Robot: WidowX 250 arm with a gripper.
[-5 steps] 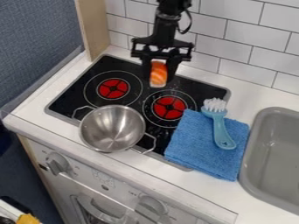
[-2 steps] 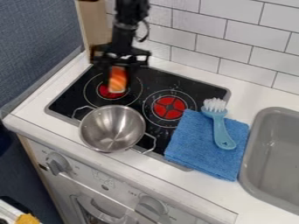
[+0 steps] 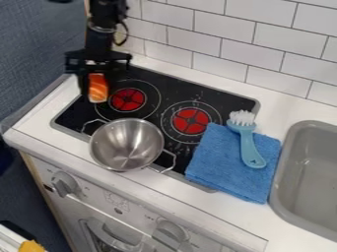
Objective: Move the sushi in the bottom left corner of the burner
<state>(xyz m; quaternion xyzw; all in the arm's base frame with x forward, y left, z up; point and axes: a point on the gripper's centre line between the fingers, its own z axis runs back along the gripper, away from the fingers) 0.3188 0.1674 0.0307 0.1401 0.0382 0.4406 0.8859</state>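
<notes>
My black gripper (image 3: 97, 89) hangs over the left part of the black burner (image 3: 176, 98), shut on the orange-and-white sushi (image 3: 98, 88). The sushi is held upright between the two fingers, to the left of the left red ring and above and left of the metal pot. Whether its lower end touches the burner I cannot tell.
A steel pot (image 3: 126, 145) with two wire handles stands at the burner's front left. A blue towel (image 3: 229, 170) with a light-blue brush (image 3: 249, 145) on it covers the right front part. The grey sink (image 3: 309, 177) lies at the right, and a tiled wall (image 3: 230, 44) rises behind.
The gripper has moved left across the burner with the sushi in its hold, from above the middle to the left side. The pot, towel and brush have stayed put.
</notes>
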